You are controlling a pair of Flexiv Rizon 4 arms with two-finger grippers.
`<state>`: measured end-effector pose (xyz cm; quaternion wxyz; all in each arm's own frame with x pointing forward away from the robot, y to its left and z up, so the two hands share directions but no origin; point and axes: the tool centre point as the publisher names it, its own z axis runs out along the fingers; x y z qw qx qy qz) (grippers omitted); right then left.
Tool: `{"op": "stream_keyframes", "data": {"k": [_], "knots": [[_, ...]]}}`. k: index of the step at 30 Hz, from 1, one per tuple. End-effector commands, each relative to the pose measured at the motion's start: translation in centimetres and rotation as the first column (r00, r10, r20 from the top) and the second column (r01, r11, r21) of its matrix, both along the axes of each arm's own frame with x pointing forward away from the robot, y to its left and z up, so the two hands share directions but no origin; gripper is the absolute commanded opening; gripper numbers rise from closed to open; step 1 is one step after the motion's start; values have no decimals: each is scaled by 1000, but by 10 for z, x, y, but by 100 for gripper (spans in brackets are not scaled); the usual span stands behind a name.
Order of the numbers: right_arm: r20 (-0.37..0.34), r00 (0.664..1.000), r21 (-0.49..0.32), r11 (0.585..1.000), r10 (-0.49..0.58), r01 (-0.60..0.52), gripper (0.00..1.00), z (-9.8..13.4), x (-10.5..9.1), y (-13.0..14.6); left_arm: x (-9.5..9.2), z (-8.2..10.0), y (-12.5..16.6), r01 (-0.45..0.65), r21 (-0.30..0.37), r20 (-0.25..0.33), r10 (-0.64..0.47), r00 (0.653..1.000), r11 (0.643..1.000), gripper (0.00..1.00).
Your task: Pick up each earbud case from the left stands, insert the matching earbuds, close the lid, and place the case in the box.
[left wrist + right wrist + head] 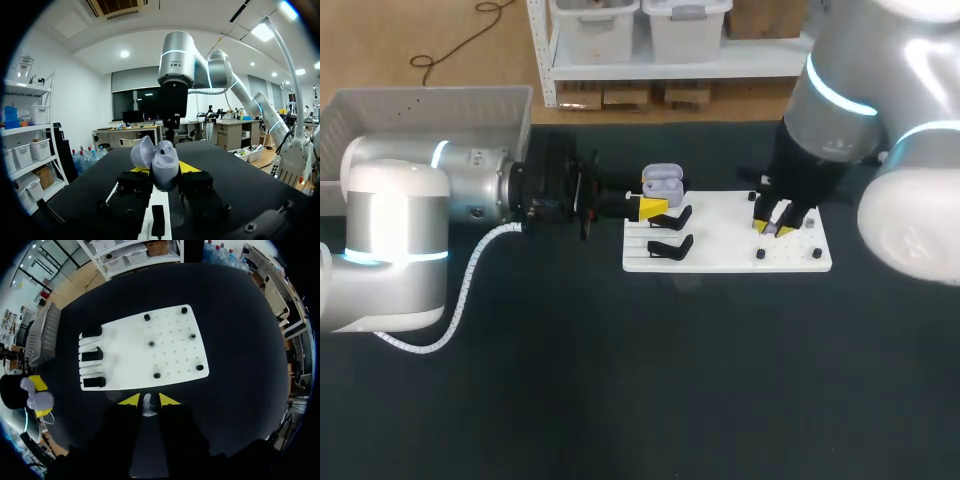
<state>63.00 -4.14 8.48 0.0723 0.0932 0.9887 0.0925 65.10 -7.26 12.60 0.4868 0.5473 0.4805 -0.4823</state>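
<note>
A lavender earbud case [661, 184] with its lid open is held above the left end of the white board [730, 262], and my left gripper [653, 208] is shut on it. In the left wrist view the case [164, 167] stands upright between the yellow tips, lid tipped back beside it. My right gripper [775, 226] hangs over the board's right part, shut on a small pale earbud [146, 406] that shows between its tips [148, 400]. From the right wrist the case [38, 400] lies off beyond the board's [165, 345] stand end.
Black stands [670, 247] line the board's left side, three of them bare in the right wrist view [92, 356]. Several small black pegs [157, 375] dot the board's right half. A grey box [420, 110] sits at the table's back left.
</note>
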Motion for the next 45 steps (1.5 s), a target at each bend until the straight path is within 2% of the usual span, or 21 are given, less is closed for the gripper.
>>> {"op": "stream_keyframes", "data": {"k": [1, 4, 10, 16, 27, 45], "knots": [[-67, 995, 91, 994, 69, -63, 0, 37, -18, -5, -1, -1, 0, -5, -2, 3, 5, 1000, 1000, 0], [-82, 988, 96, 988, 127, -119, 0, 58, -28, 2, -1, -1, 0, -5, -2, 3, 5, 1000, 1000, 0], [-67, 973, 67, 974, 221, -216, 0, 98, -45, 24, -1, -1, 0, -5, -2, 3, 5, 1000, 1000, 0], [-35, 957, 25, 958, 287, -287, 0, 123, -47, 56, -1, -1, 0, -5, -2, 3, 5, 1000, 1000, 0], [-14, 939, -66, 936, 345, -345, 0, 124, -25, 107, -1, -1, 0, -5, -2, 3, 5, 1000, 1000, 0], [-6, 943, -79, 940, 333, -333, 0, 123, -23, 107, -1, -1, 0, -5, -2, 3, 5, 1000, 1000, 0]]}}
